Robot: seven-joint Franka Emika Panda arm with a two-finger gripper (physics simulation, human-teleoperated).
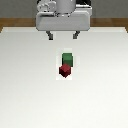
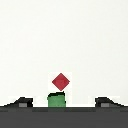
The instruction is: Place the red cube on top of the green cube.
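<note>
The red cube (image 1: 64, 71) rests on the white table, turned corner-on, just in front of the green cube (image 1: 67, 58) and close against it. In the wrist view the red cube (image 2: 61, 80) shows as a diamond, with the green cube (image 2: 57, 99) right beside it. My gripper (image 1: 62, 35) hangs open above the table, behind both cubes and well apart from them. Its two dark fingertips (image 1: 49, 35) are spread wide and hold nothing. In the wrist view the fingertips (image 2: 21, 102) flank the green cube at a distance.
The white table (image 1: 25, 90) fills the scene. A brown floor strip (image 1: 15, 22) runs along its far edge behind the arm.
</note>
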